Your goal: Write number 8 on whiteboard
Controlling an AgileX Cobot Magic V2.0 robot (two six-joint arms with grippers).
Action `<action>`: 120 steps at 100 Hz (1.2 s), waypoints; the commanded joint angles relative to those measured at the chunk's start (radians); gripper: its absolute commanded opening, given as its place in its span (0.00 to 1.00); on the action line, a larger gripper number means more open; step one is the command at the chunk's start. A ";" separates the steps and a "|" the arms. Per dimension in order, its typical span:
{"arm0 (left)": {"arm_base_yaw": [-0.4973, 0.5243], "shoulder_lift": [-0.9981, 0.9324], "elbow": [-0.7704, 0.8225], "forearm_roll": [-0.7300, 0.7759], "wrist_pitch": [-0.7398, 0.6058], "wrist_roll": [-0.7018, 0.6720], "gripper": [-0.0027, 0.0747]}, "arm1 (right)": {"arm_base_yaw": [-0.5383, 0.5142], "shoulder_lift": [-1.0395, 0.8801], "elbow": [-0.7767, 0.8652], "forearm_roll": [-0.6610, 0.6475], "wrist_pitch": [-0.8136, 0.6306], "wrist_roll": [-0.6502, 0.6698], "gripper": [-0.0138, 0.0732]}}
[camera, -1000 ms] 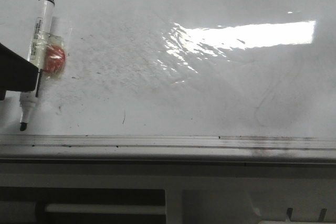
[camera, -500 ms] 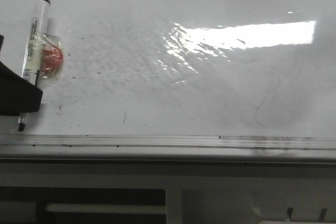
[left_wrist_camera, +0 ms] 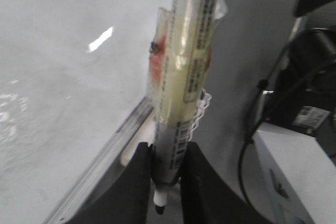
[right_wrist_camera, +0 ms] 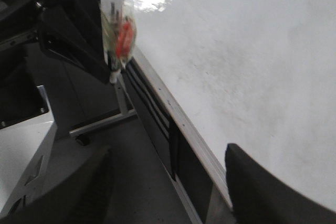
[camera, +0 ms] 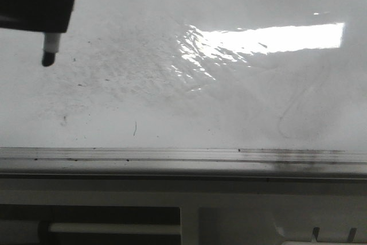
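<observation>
Marker point(left_wrist_camera: 181, 103) clamped in left pincer point(left_wrist_camera: 165, 182), tip seemingly above whiteboard point(camera: 189, 101).

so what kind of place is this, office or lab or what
Probably a robotics lab or workshop: a smudged whiteboard lies flat as the work surface, the left tool clamps a marker, and the wrist views show bare grey floor, cables and equipment boxes.

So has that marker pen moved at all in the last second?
Yes. In the front view the marker, held in the left gripper, has gone up the picture, away from the silver edge rail of the whiteboard.
</observation>
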 commanded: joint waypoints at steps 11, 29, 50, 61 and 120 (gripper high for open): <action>-0.015 0.038 -0.033 -0.229 0.120 0.199 0.01 | 0.039 0.117 -0.033 0.259 -0.039 -0.333 0.63; -0.015 0.064 -0.033 -0.249 0.185 0.226 0.01 | 0.088 0.213 -0.033 0.392 -0.034 -0.493 0.63; -0.015 0.072 -0.033 -0.258 0.189 0.231 0.01 | 0.191 0.326 -0.061 0.473 -0.030 -0.582 0.63; -0.015 0.072 -0.033 -0.258 0.189 0.231 0.01 | 0.245 0.380 -0.091 0.473 -0.061 -0.582 0.63; -0.015 0.059 -0.033 -0.277 0.090 0.220 0.28 | 0.271 0.425 -0.145 0.339 -0.210 -0.554 0.09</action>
